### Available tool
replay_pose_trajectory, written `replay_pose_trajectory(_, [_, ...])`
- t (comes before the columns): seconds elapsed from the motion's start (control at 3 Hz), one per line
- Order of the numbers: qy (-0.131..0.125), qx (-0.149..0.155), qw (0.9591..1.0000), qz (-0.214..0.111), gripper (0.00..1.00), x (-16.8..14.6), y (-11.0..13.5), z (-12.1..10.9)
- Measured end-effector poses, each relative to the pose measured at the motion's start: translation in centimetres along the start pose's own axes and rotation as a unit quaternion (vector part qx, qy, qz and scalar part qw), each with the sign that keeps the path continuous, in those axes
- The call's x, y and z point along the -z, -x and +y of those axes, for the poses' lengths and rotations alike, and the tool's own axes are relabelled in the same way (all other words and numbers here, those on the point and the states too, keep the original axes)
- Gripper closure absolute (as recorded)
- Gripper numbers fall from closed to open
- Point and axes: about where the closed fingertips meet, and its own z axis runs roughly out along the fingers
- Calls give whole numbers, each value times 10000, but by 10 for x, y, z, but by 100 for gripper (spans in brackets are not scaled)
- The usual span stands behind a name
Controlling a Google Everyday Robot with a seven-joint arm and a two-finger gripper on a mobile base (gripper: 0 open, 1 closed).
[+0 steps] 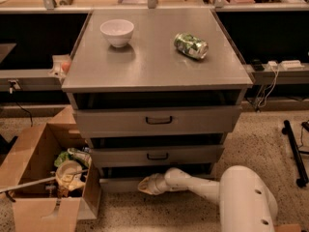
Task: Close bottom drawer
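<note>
At far left, on the floor, an open cardboard box (34,178) holds scraps and wrappers and stands just beside the cabinet. On the grey counter (154,69), a white bowl (117,32) sits upright near the left rear. Below the counter there are 3 grey drawers. The top drawer (120,122) and the middle drawer (120,157) each carry a black handle. The bottom drawer (118,184) shows only a low plain strip at floor level, with a dark gap above it. The tool (149,184) is at that strip, near its middle, but I cannot tell whether it is open or closed. A green can (191,45) lies on its side at the counter's right. The white arm (203,190) runs low across the floor to the tool from the lower right.
</note>
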Motion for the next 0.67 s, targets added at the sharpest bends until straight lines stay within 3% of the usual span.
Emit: replay_pose_trajectory(0.67, [-41,-25,10000,-55,100,0,2,-9])
